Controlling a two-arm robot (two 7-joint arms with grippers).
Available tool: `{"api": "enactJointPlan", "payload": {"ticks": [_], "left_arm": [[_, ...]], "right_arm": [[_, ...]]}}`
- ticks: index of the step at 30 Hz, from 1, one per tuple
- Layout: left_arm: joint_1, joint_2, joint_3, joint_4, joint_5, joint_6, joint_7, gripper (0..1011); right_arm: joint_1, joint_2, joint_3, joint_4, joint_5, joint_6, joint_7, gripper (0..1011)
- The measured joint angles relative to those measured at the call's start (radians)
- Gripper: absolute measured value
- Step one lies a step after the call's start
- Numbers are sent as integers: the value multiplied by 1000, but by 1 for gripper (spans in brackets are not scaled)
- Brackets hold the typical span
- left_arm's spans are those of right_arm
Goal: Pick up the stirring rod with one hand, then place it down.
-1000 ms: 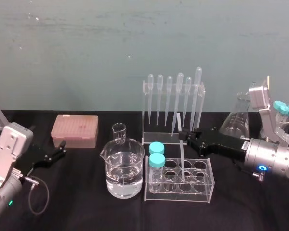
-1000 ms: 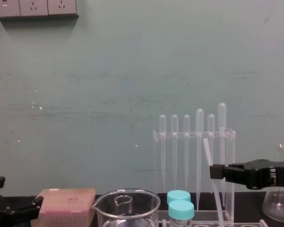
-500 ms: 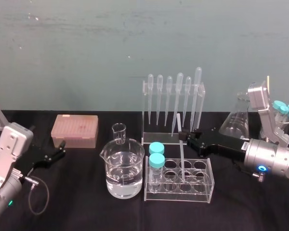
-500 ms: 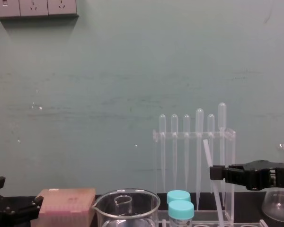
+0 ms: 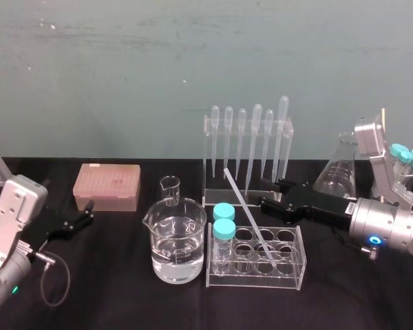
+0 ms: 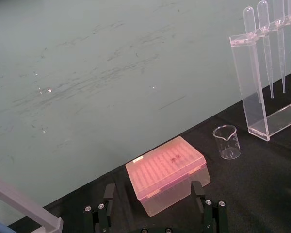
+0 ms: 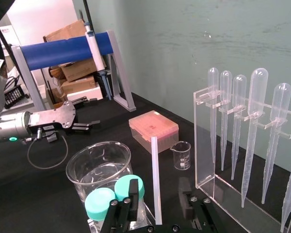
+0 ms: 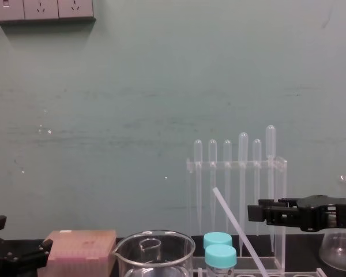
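The right gripper (image 5: 270, 194) was open, holding nothing; the rod (image 5: 248, 214) leaned in the rack (image 5: 255, 283) near it. The left gripper (image 5: 82, 216) was open, parked.

Our right arm stretches level toward the left, the right pincer (image 5: 270, 194) spread apart. Our left arm sits low at the side, the left pincer (image 5: 88, 212) parted too.

You see the translucent-white stirring rod (image 5: 248, 215) leaning leftward, foot in the tube rack (image 5: 256, 280), just beyond the parted fingers of the right hand (image 5: 270, 193).
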Motion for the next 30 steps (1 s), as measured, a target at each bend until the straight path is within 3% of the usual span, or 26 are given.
{"api": "enactJointPlan", "payload": {"ticks": [7,10,14,18,19,20,23,24,26,30], "left_arm": [[0,0,0,0,0,0,0,1000],[0,0,0,0,0,0,0,1000],[0,0,0,0,0,0,0,1000],[0,0,0,0,0,0,0,1000],[0,0,0,0,0,0,0,1000],[0,0,0,0,0,0,0,1000],[0,0,0,0,0,0,0,1000],[0,0,0,0,0,0,0,1000],[0,0,0,0,0,0,0,1000],[0,0,0,0,0,0,0,1000]], "right_arm": [[0,0,0,0,0,0,0,738],[0,0,0,0,1,0,0,795],[-27,3,36,-28,10,10,-74,918],[-103,1,110,-80,-7,13,-305,1004],[-117,0,122,-87,-20,10,-358,1004],[-146,-4,141,-98,-50,6,-458,1004],[-192,-15,166,-101,-92,17,-609,1004],[-192,-15,166,-101,-92,17,-609,1004],[-223,-26,180,-96,-111,42,-689,1004],[-248,-37,189,-90,-124,61,-731,1004]]}}
